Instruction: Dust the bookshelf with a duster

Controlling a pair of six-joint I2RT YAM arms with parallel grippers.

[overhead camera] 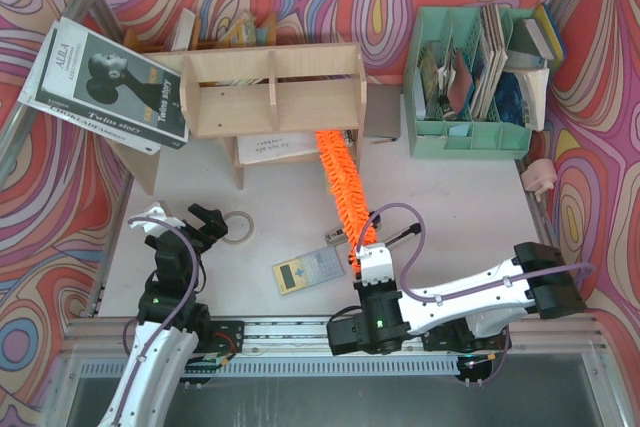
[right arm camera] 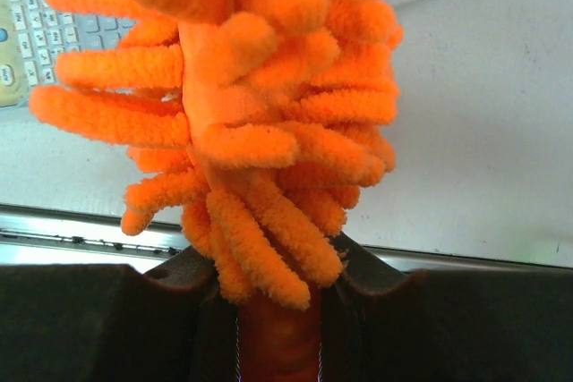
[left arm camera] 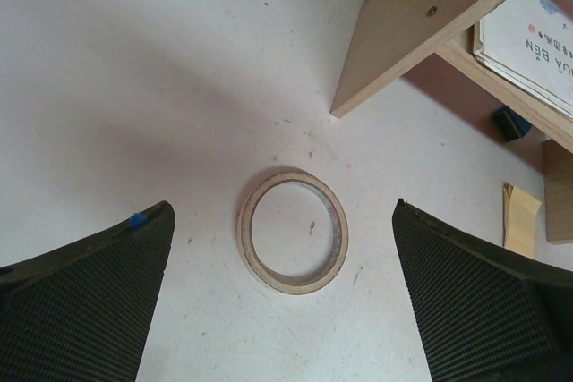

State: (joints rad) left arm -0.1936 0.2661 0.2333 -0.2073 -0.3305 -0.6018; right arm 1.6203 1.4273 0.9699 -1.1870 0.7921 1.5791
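My right hand [overhead camera: 360, 250] is clamped on the duster [overhead camera: 340, 182], at the base of its fluffy orange brush, where the fibres spill over my fingers [right arm camera: 192, 279]. From that grip the brush runs toward 12 o'clock, leaning slightly to 11. Its far tip is at the lower tier of the bookshelf [overhead camera: 270, 87], near the shelf's right side panel. I cannot tell whether the tip touches the wood. The bookshelf stands at the back of the counter [overhead camera: 470, 207], at about 11 o'clock from my right hand. My left hand [overhead camera: 203, 219] has its fingers wide apart and holds nothing. A tape ring [overhead camera: 236, 227] lies flat on the counter just at its 3 o'clock. A calculator [overhead camera: 308, 270] lies at 9 o'clock of my right hand.
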